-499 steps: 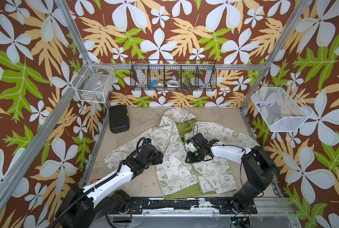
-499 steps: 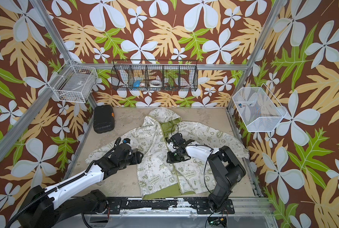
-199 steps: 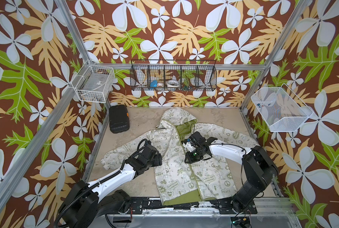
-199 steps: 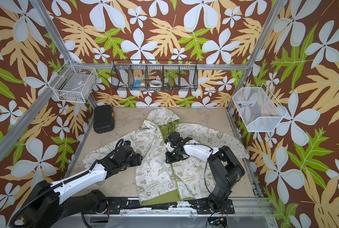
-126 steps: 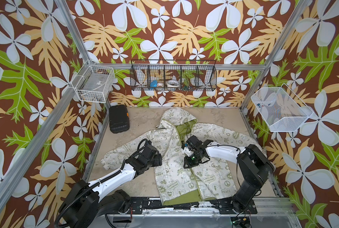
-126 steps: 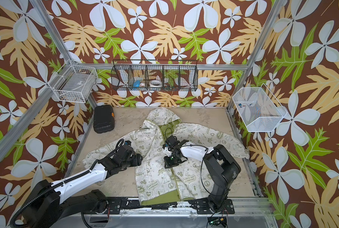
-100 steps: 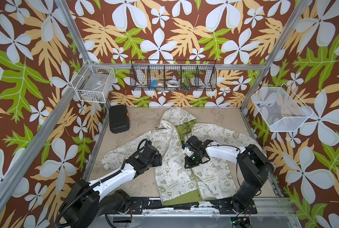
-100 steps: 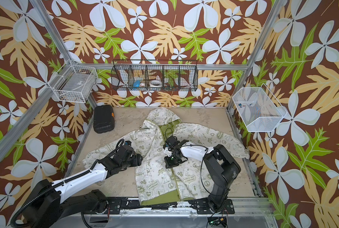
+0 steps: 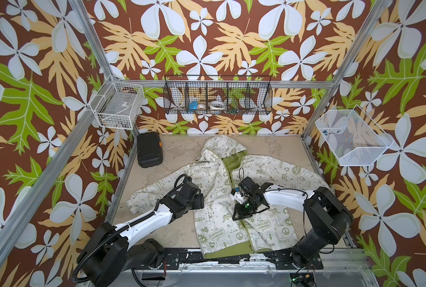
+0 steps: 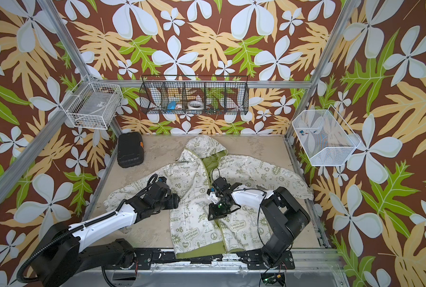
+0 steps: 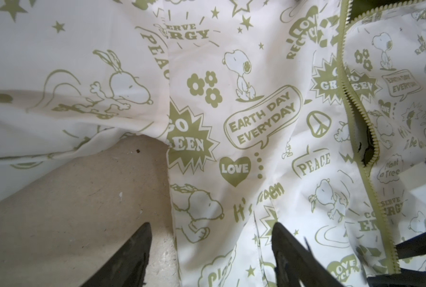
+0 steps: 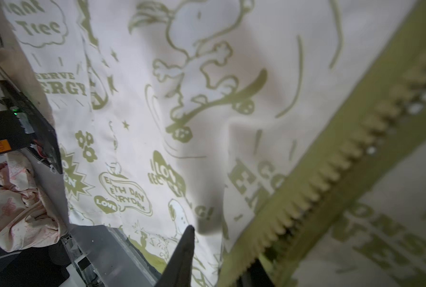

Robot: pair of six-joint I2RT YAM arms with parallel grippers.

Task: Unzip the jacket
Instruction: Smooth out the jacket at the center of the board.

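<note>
Brown floral paper with green and white leaves walled the cell. Its sandy table carried the jacket, which lay face up in the middle, hood toward the back wall and hem toward me. A black case sat well apart in a back corner, out of the work.

My right gripper was over the jacket's centre line, about halfway down the front. Its jaws were narrow, with the tape of the green zipper running in between them. I judged that a pinch at the slider, though my fingers hid the slider itself. Above that spot the two halves lay parted over the green lining. Below it, in both top views, the teeth ran joined to the hem. So I reckoned the job about half done, and the hold sat low so the pull could run straight along the teeth.

My left gripper stood wide and held nothing. One finger was over bare table and the other over the front panel, astride the jacket's side edge. I took that as a place to pin the cloth so it would not slide and bunch with the pull. Whether the pads touched the cloth I could not tell.
</note>
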